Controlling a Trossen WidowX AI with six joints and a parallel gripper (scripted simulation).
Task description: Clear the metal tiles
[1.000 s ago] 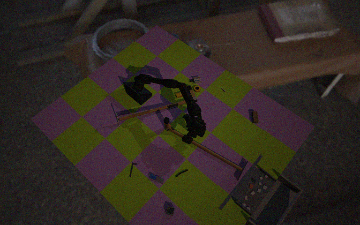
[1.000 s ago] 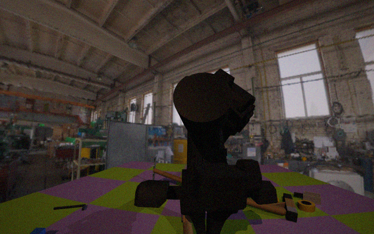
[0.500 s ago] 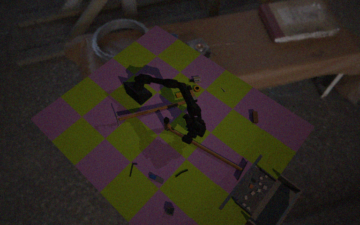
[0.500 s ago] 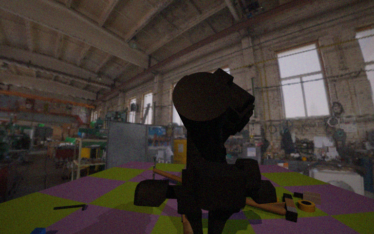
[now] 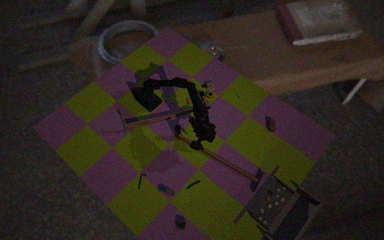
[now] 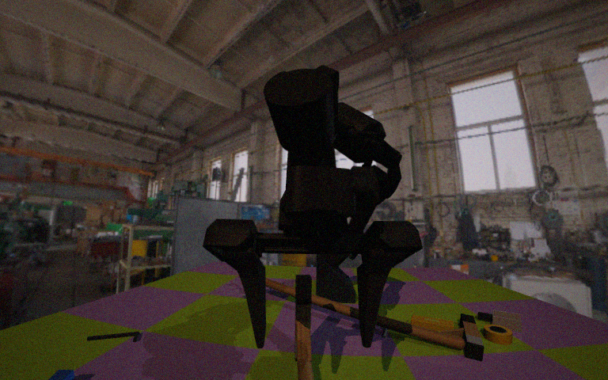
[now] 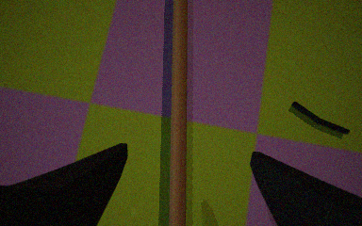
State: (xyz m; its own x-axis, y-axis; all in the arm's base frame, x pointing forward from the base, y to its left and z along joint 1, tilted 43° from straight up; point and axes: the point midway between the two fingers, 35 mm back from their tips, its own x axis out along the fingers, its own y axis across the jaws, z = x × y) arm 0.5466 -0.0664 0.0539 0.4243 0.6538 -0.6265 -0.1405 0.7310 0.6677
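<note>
Jaws wide astride scraper [image 7: 179,94]

In the wrist view the scraper handle [image 7: 179,113] runs off both edges. The steel bench plate [image 5: 276,205] is outside the frame. Its tiles [image 5: 271,202] are out of view too.

scraper [image 7: 179,94] on table, between pincer [image 7: 189,188] fingers

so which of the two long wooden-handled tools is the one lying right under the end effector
The long scraper, whose handle runs toward the catch box. It lies between the open end effector fingers, untouched. The other long tool lies apart, nearer the arm's base.
</note>
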